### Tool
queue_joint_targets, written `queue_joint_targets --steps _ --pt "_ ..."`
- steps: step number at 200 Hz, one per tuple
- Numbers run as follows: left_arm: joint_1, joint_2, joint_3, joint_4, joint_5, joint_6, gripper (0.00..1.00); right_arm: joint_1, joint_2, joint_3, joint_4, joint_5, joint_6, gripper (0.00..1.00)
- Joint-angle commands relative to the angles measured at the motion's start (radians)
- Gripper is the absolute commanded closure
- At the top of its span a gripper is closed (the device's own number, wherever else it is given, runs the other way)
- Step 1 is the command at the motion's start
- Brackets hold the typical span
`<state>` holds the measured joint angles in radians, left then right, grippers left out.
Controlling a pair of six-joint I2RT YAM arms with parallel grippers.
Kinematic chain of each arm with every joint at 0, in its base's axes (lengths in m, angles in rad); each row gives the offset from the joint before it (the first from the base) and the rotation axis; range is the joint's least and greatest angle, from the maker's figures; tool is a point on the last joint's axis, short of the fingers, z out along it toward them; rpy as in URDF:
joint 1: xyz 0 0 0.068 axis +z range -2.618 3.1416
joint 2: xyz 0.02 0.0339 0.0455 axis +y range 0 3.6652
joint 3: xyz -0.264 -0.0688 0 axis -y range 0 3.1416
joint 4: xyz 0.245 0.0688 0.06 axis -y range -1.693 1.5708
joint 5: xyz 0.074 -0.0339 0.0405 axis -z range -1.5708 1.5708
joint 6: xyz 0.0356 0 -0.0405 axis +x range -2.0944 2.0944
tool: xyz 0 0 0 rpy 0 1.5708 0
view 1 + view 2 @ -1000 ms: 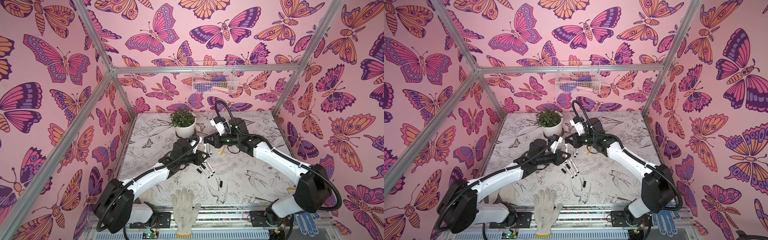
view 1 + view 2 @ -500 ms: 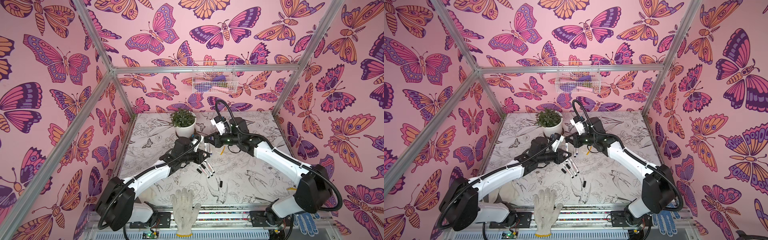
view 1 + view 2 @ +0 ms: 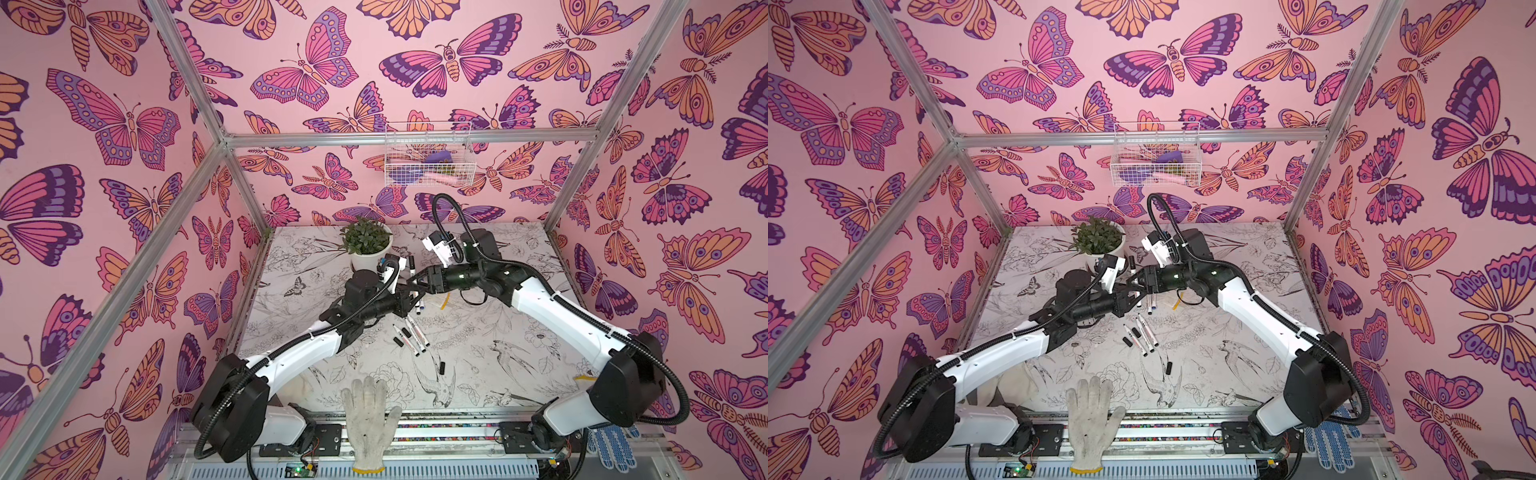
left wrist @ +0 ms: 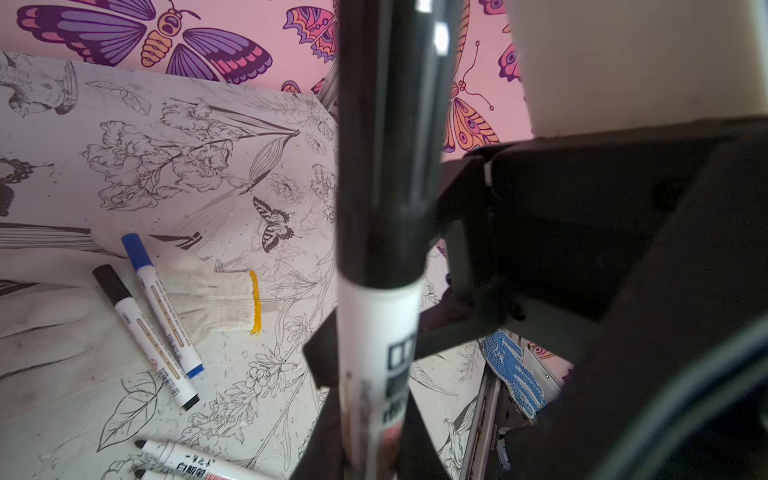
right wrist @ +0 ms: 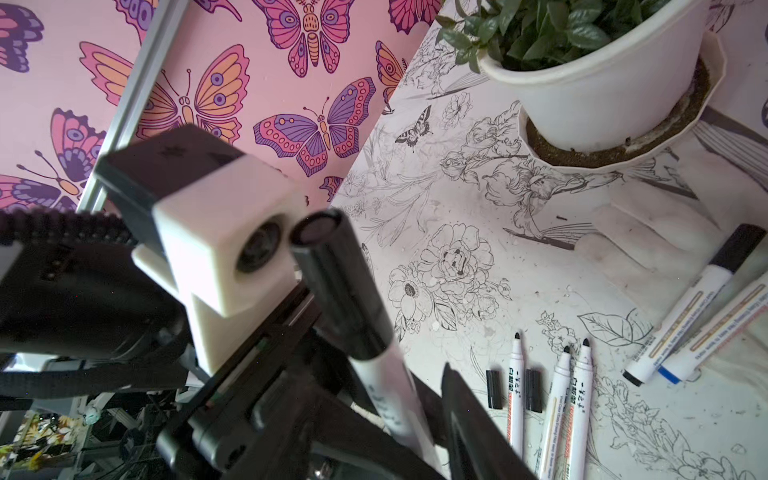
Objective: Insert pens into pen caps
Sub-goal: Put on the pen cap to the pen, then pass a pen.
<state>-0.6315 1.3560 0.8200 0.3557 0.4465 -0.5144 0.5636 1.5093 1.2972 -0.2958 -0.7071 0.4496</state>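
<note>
- One white work glove [image 3: 368, 417] lies over the near edge of the bench [image 3: 498, 353], and a blue-dotted glove [image 3: 611, 446] lies by the base of the right arm.
- A little farther in, a single black pen cap [image 3: 443, 367] lies alone on the bench, apart from the other things.
- Behind it, three uncapped pens [image 5: 555, 415] with black tips lie close together and nearly parallel. Two more black pen caps [image 5: 533, 390] lie on either side of one of them, just beside its barrel.
- At the middle of the bench the two tools are close to each other. The left tool [image 4: 370, 399] is pressed together on the white barrel of the held pen [image 4: 374, 332]. This pen stands nearly upright above the bench and has a long black cap [image 4: 386, 145] on its upper end.
- The right tool [image 3: 413, 281] is at the cap end of this pen with its jaws spread. In the right wrist view one of its fingers [image 5: 461, 419] stands clear of the barrel.
- Just beside the tools, on the right arm's side, a blue-capped pen [image 4: 162, 307] and a black-capped pen [image 4: 141, 336] lie side by side, on top of a white knitted glove with a yellow edge [image 4: 254, 301].
- Farther back, a green plant in a white pot [image 3: 371, 259] stands on the bench.
- On the back wall hangs a white wire basket [image 3: 428, 160].
</note>
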Motion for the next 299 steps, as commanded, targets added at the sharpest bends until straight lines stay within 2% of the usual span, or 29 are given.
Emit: queue_joint_targets --steps 1,36,69,85,127,213,240,274,299 --pt "0.002 -0.008 0.001 0.088 -0.037 -0.018 1.0 0.009 -0.039 -0.038 -0.036 -0.077 0.023 0.48" --pt "-0.006 0.002 0.002 0.095 -0.029 -0.015 1.0 0.008 -0.025 -0.053 0.041 -0.071 0.077 0.54" --pt "-0.012 -0.009 -0.015 0.101 -0.039 -0.007 1.0 0.001 0.013 -0.04 0.128 -0.059 0.147 0.72" --pt "-0.012 -0.011 -0.02 0.101 -0.037 -0.002 1.0 -0.001 0.032 -0.044 0.166 -0.051 0.178 0.76" --pt "-0.011 0.011 -0.031 0.101 -0.027 -0.002 1.0 -0.001 0.094 -0.034 0.271 -0.045 0.247 0.73" --pt "-0.013 0.053 -0.03 0.117 -0.008 -0.01 1.0 0.004 0.121 -0.02 0.326 0.024 0.269 0.71" --pt "-0.014 0.058 -0.028 0.119 0.0 -0.011 1.0 0.005 0.119 -0.019 0.313 0.04 0.25 0.76" --pt "-0.016 0.086 -0.012 0.118 0.036 -0.014 1.0 0.007 0.119 -0.027 0.334 0.058 0.263 0.92" --pt "-0.016 0.094 -0.009 0.117 0.035 -0.019 0.99 0.007 0.115 -0.028 0.331 0.058 0.267 0.95"
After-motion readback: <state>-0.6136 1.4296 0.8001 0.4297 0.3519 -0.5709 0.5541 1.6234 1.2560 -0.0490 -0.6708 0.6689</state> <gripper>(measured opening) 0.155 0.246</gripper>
